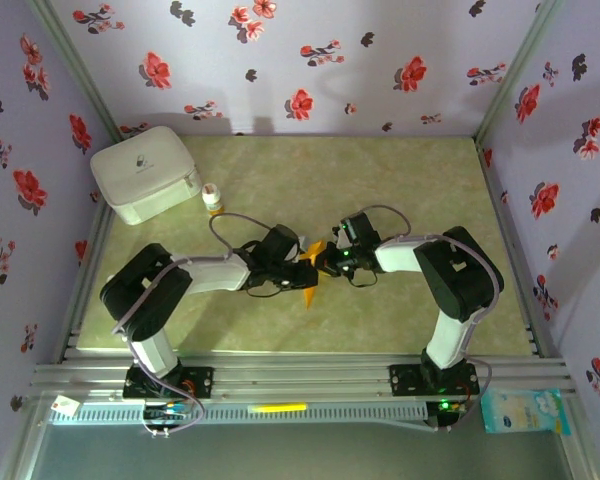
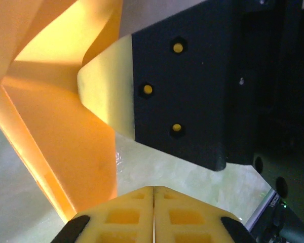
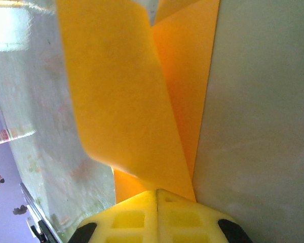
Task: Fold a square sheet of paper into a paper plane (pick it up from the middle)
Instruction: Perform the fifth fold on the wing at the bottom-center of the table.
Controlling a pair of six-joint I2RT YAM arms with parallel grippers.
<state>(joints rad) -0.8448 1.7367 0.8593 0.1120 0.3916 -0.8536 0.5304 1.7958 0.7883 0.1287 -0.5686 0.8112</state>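
**Work area.** The table has a pale green top and flowered walls on three sides. A white case stands at the far left corner, with a small bottle just beside it. Both are well apart from the work.

**Arms.** Both arms reach inward and meet near the middle of the table, with the grippers tip to tip.

**Sheet of paper.** The sheet of paper is between the two grippers at the table centre. Orange corners project on the far side and the near side of the meeting point. In the wrist views it is bent into angled panels with sharp creases, and one loose flap curls toward the right wrist camera.

**Right gripper.** The right gripper has its pads pressed together, and the paper runs straight into the tips. This reads as a pinch on the sheet.

**Left gripper.** The left gripper has its pads pressed flat together. An orange panel runs down beside the left pad, but it cannot be told whether a layer is caught between the pads.

**Progress (judgement).**
- Done: the sheet is off the table and carries several folds.
- Left: a narrow pointed dart shape is already visible, so the task appears to be past mid-way. The loose flap needs flattening, and the wings are not yet done.
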